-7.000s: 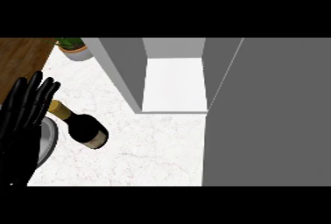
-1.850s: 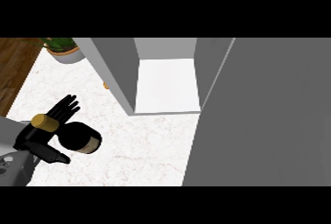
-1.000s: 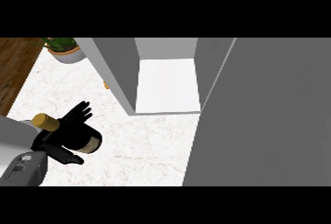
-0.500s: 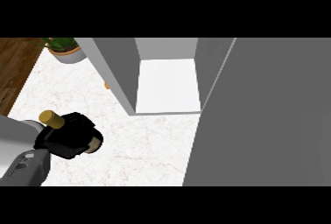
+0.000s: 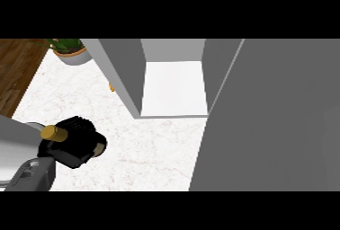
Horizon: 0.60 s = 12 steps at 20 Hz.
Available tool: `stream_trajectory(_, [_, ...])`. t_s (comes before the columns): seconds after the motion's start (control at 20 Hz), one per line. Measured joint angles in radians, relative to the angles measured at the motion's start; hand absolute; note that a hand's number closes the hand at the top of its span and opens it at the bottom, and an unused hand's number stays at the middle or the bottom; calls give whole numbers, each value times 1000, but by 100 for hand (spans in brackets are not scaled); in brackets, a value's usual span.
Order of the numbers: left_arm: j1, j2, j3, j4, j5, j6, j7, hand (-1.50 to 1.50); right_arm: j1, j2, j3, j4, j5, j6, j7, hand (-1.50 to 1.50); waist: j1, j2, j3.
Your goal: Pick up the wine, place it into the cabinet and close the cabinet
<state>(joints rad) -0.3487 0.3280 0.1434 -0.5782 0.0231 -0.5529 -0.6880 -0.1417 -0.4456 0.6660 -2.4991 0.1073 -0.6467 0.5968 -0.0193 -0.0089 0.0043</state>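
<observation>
The wine bottle shows at the lower left of the head view as a gold cap [image 5: 54,133] sticking out of my left hand [image 5: 78,146], with a sliver of its dark body at the hand's right edge. The hand's black fingers are curled round the bottle and hide most of it. Its grey forearm [image 5: 30,176] comes in from the lower left corner. The cabinet stands open at the top centre, its white shelf [image 5: 174,87] bare, up and to the right of the bottle. My right hand shows nowhere.
The cabinet's open grey door [image 5: 279,117] fills the right side. A grey round plate [image 5: 13,143] lies at the left edge beside the hand. A potted plant [image 5: 72,51] stands at the top left. A small orange thing [image 5: 111,87] sits by the cabinet's left wall.
My left hand moved from the left edge onto the bottle. Its fingers, straight a second ago, have curled round the bottle, which now points its gold cap up and left.
</observation>
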Motion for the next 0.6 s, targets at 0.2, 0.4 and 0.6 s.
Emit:
stream_trajectory(0.2, [77,-70,27,-94,33,120,-60,150,-1,-8,-6,1,-5,-13,-5,-150,12,-8,6])
stream_trajectory(0.4, [128,-116,20,-180,48,162,-64,150,4,-18,4,-2,-4,-25,-11,-150,12,-7,7])
stream_trajectory(0.6, [179,-166,-9,-277,63,164,-31,150,19,-32,11,-2,-5,-37,-29,-150,13,-7,5])
